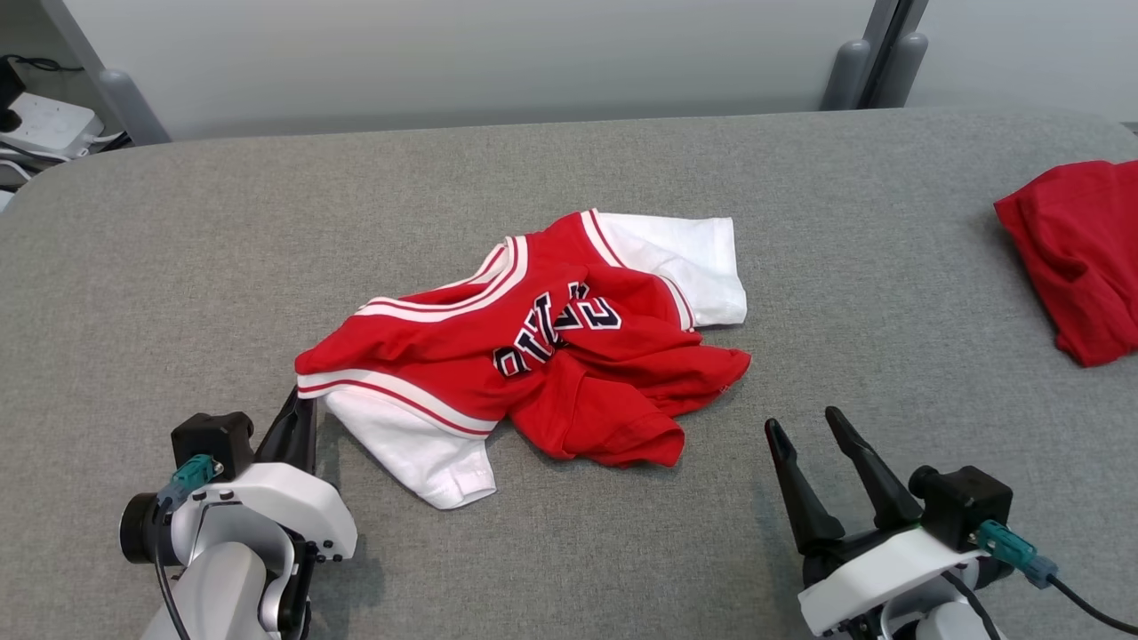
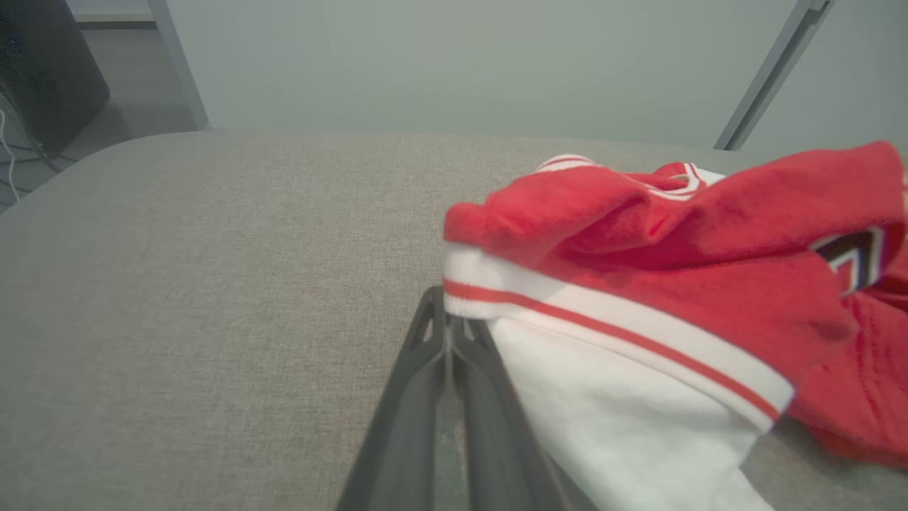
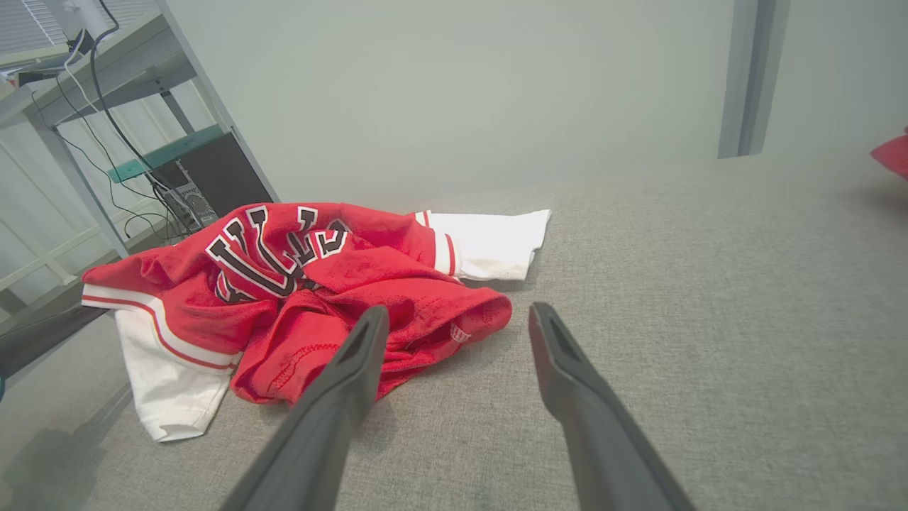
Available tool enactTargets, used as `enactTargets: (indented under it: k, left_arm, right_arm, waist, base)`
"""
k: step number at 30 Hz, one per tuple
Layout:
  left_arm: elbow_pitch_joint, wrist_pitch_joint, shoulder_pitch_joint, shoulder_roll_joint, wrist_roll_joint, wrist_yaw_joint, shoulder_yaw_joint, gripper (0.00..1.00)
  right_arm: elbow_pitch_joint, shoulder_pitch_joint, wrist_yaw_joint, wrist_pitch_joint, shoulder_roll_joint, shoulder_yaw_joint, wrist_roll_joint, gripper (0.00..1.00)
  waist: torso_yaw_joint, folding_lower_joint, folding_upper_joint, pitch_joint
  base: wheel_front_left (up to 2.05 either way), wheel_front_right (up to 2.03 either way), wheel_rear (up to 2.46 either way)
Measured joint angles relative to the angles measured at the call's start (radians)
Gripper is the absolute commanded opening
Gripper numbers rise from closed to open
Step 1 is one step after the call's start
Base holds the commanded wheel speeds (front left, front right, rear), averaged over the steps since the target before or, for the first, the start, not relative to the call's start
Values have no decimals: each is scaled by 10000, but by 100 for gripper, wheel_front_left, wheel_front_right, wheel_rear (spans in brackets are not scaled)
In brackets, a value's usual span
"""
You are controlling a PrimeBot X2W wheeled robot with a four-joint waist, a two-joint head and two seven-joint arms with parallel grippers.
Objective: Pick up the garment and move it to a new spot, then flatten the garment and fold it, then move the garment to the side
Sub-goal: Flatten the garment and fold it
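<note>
The garment (image 1: pixel 533 356) is a red jersey with white sleeves, white-and-red striped trim and dark lettering. It lies crumpled at the middle of the grey padded table (image 1: pixel 622 551). My left gripper (image 1: pixel 299 402) sits at its left corner. In the left wrist view the left gripper (image 2: pixel 448 319) has its fingers pressed together, pinching the corner of the striped band of the garment (image 2: pixel 638 284). My right gripper (image 1: pixel 804 420) stands open on the table just right of the garment's red hem. In the right wrist view the right gripper (image 3: pixel 460 312) holds nothing, with the garment (image 3: pixel 298 298) ahead to the left.
A second red cloth (image 1: pixel 1080 258) lies bunched at the table's far right edge, also showing as the red cloth (image 3: pixel 895 152). Beyond the table's left end stand a metal shelf with cables (image 3: pixel 106 64) and a white device (image 1: pixel 44 124). A grey wall runs behind.
</note>
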Motion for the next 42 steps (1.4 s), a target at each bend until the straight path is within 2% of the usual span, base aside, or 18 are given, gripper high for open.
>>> enactTargets:
  k: [4,11,19,20,21,22,25,27,35,38,39,40,42]
  left_arm:
    - [-19,0,-65,2,52,19,-36,0]
    - [-278,6,-377,15,86,15,-194,0]
    - [-522,17,-393,13,84,8,-313,0]
    - [-568,17,-394,15,84,8,-318,0]
    - [-621,19,-394,15,82,8,-320,0]
    - [-677,19,-394,19,79,6,-322,0]
    - [-892,23,-393,79,63,6,-320,0]
    - [-1114,31,-387,205,36,6,-291,0]
    - [-2871,535,-78,1126,-105,42,96,0]
    - [-3772,732,116,1507,-104,274,288,0]
    - [-4117,744,117,1607,-102,378,384,0]
    - [-4470,844,115,1705,-104,456,470,0]
    - [-4974,1133,115,1848,-98,554,508,0]
  right_arm:
    - [171,-102,0,0,10,345,272,100]
    - [757,-1152,0,0,-38,1864,1365,100]
    - [2638,-2049,0,2,-109,3204,2374,100]
    - [2746,-2144,0,2,-109,3239,2466,48]
    - [2861,-2264,0,2,-107,3277,2546,30]
    - [2936,-2375,0,2,-111,3373,2612,0]
    - [3026,-2533,0,2,-132,3517,2681,0]
    - [2987,-2552,0,2,-224,3267,2648,0]
    - [2011,-2656,0,2,-1172,742,1551,0]
    - [1839,-2651,-2,2,-1252,945,1595,0]
    - [1833,-2639,-2,2,-1244,1266,1699,32]
    - [1837,-2636,-2,2,-1177,1641,1871,100]
    - [1925,-2628,0,2,-997,2368,2236,100]
  waist:
    - [12,0,0,91]
    - [345,0,0,360]
    - [930,0,0,472]
    - [982,0,0,480]
    - [1027,0,0,485]
    - [1065,0,0,486]
    - [1139,0,0,453]
    - [1156,-1,0,413]
    - [1080,0,0,254]
    - [1095,0,0,194]
    - [1115,-1,0,184]
    - [1135,0,0,178]
    - [1171,-1,0,184]
  base:
    - [0,0,0]
    - [0,0,0]
    - [0,0,0]
    - [0,0,0]
    - [0,0,0]
    - [0,0,0]
    - [0,0,0]
    - [0,0,0]
    - [0,0,0]
    - [0,0,0]
    - [0,0,0]
    - [0,0,0]
    - [0,0,0]
